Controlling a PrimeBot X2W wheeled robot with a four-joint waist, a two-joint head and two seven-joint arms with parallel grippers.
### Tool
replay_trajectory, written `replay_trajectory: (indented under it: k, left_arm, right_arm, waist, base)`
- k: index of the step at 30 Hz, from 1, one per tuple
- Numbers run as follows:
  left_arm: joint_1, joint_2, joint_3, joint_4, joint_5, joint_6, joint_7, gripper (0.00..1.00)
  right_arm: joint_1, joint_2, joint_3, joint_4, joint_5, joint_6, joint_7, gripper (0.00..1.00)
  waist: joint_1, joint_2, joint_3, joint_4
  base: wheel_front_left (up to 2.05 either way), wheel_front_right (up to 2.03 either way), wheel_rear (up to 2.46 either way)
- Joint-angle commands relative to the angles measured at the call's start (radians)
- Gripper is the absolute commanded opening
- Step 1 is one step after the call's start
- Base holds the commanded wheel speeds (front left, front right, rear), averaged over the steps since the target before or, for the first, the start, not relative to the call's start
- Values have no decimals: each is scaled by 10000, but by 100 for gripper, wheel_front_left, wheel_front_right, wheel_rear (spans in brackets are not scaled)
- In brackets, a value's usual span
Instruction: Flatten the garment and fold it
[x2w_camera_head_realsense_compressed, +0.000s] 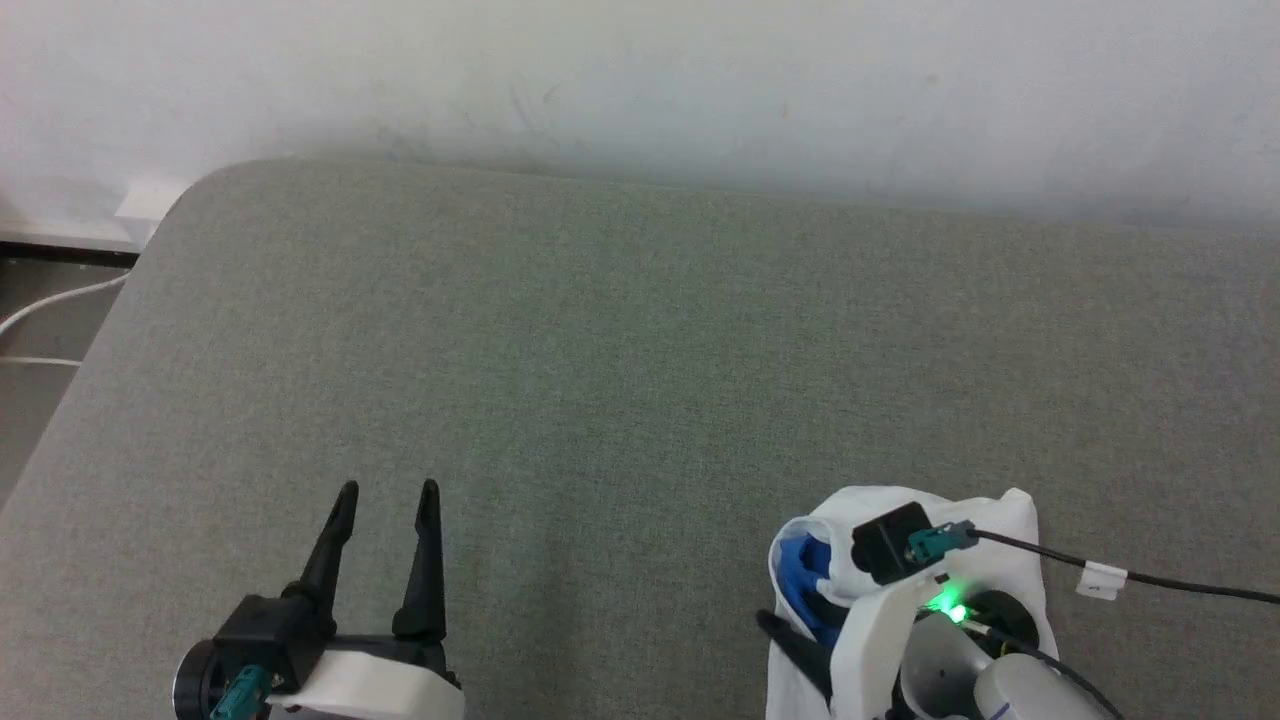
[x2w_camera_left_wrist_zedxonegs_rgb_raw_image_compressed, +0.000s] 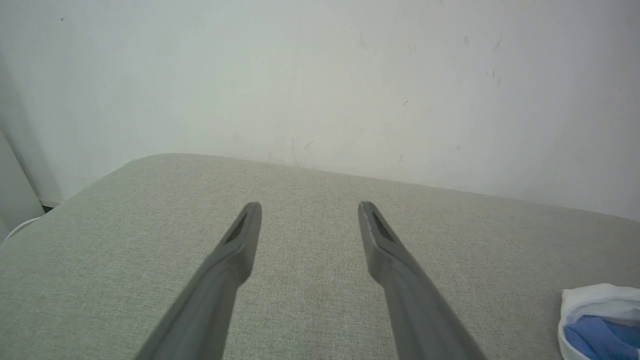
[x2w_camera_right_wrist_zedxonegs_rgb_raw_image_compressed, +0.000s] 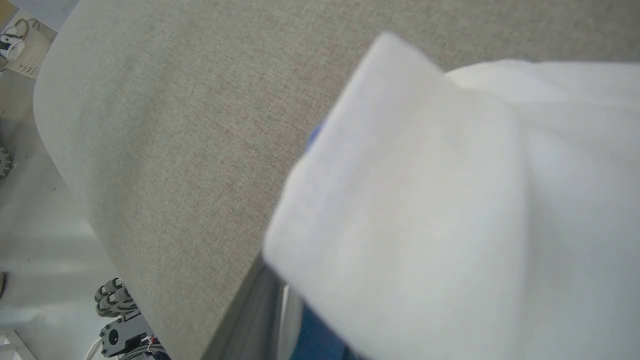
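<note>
Draping part of the right gripper (x2w_camera_head_realsense_compressed: 815, 650) at the tabletop's (x2w_camera_head_realsense_compressed: 640, 380) near edge, the garment (x2w_camera_head_realsense_compressed: 1000, 540) hides its jaws' state; left gripper (x2w_camera_head_realsense_compressed: 388, 492) gapes wide, ready.

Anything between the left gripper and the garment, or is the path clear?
Nothing visible stands in the way. Only bare grey table lies between the open left gripper and the bunched garment to its right.

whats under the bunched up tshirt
The garment lies on the grey table and covers part of the right gripper; one dark finger pokes out at its left. The other finger is hidden.
</note>
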Motion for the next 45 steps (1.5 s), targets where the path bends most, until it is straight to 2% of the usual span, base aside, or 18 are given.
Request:
replay_trajectory:
  k: [1,8,13,16,19,24,27,32,36,41,45]
  left_arm:
    - [-157,-23,-5,56,-20,41,-47,100]
    - [42,-24,209,97,69,-30,-47,100]
    - [242,-24,307,5,93,-103,-47,100]
    - [273,-24,318,-102,56,-147,-47,100]
    - [230,-24,278,-233,51,-166,-47,100]
    - [186,-24,165,-444,51,-151,-47,100]
    - [188,-24,149,-536,54,-118,-47,100]
    - [211,-24,66,-752,74,-87,-47,100]
    - [270,-24,-20,-868,104,-37,-47,100]
    - [371,-24,-59,-939,187,15,-47,100]
    - [351,-24,-99,-908,202,39,-47,100]
  right_arm:
    - [-184,-34,234,61,129,-13,-176,100]
    - [-510,-696,961,-1160,1109,-13,-720,100]
    - [-734,-1385,381,-2459,1414,-13,-1003,100]
    - [-945,-1940,-253,-3111,890,-13,-1423,100]
    - [-1057,-2481,-1020,-3488,-149,-13,-2151,100]
    - [-672,-2892,-2339,-3530,-2010,-13,-3569,100]
    - [-285,-2747,-2928,-3513,-2568,-13,-4126,100]
    - [996,-1834,-4511,-3645,-3265,-13,-5408,100]
    - [1954,-917,-5357,-3788,-3490,-13,-6057,100]
    - [2789,22,-5619,-4043,-3827,-13,-6347,100]
    - [3083,355,-5570,-4115,-4071,-13,-6421,100]
  waist:
    - [-1,0,-140,-108]
    - [-1,0,-792,-555]
    - [-1,0,-1212,-926]
    - [-1,0,-1295,-1114]
    - [-1,0,-1241,-1265]
    - [-1,0,-1073,-1487]
    - [-1,0,-994,-1551]
    - [-1,0,-807,-1625]
    - [-1,0,-732,-1630]
    - [-1,0,-701,-1594]
    - [-1,0,-656,-1560]
  base:
    - [0,0,0]
    - [0,0,0]
    - [0,0,0]
    - [0,0,0]
    - [0,0,0]
    - [0,0,0]
    - [0,0,0]
    - [0,0,0]
    - [0,0,0]
    - [0,0,0]
    - [0,0,0]
